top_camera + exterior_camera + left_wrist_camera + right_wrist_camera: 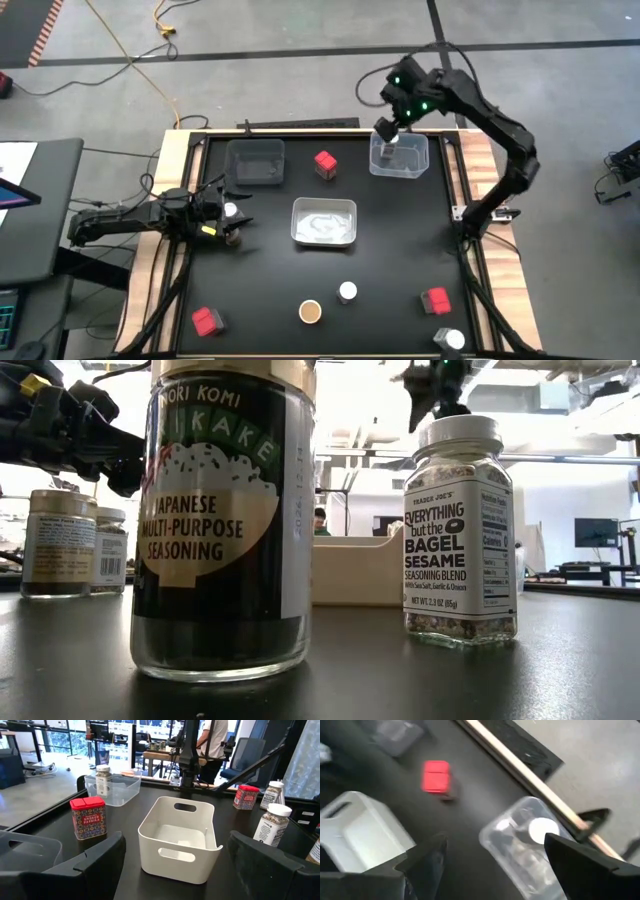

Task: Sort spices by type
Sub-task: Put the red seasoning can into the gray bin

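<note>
Now R claw [388, 130] open above white-lidded jar [391, 149] in clear tray [420, 165].

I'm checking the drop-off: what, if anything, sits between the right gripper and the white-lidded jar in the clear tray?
Nothing visible. The right gripper, fingers open, hangs above the clear tray, with the white-lidded jar standing inside it in open view.

A black desk [400, 250] with pale wooden side edges; a white handled bin [324, 222] sits at its centre; two clear trays at the far edge, one [256, 163] left, one [400, 155] right; a red tin [325, 164] stands between them; near the front edge, two more red tins [207, 320] [436, 301], a brown-topped jar [310, 312] and two white-lidded jars [347, 292] [452, 340].
</note>
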Controlling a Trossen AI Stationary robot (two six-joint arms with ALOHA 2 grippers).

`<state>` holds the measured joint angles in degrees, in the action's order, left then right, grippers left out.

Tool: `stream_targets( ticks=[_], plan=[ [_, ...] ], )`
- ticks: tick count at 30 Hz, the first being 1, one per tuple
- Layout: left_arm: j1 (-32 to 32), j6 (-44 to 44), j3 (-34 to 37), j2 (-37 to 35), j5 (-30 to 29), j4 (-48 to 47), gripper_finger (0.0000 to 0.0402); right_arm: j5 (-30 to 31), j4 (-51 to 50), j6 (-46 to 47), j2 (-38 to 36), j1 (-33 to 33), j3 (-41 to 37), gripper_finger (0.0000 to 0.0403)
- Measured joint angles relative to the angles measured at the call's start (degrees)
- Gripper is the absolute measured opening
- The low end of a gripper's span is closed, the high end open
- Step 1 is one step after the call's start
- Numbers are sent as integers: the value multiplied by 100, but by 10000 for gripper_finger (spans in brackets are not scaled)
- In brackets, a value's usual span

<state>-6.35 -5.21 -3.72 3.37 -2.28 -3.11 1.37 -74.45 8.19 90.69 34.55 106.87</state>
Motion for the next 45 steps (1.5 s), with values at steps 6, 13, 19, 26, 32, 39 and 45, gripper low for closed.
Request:
stream_targets(
  ticks=[6,13,19,26,32,39,45],
  plan=[
    [2,1,0,1,-2,1,334,75,525,437,-374,-1034,-806,359],
    [2,2,1,1,-2,2,334,593,1172,883,-701,-2093,-1950,359],
    [1,1,-1,1,-2,2,334,607,1514,1033,-987,-2898,-2652,359],
    [0,2,2,0,0,2,334,613,1613,1466,-1312,-3652,-3390,359],
    [2,0,1,0,-1,1,334,662,1669,1634,-1591,-4146,-3906,359],
    [1,-1,1,1,-1,2,334,928,1654,2259,-2104,-4598,-4626,359],
    [0,1,2,1,0,2,334,928,1380,3236,-2449,-4894,-5088,359]
  ],
)
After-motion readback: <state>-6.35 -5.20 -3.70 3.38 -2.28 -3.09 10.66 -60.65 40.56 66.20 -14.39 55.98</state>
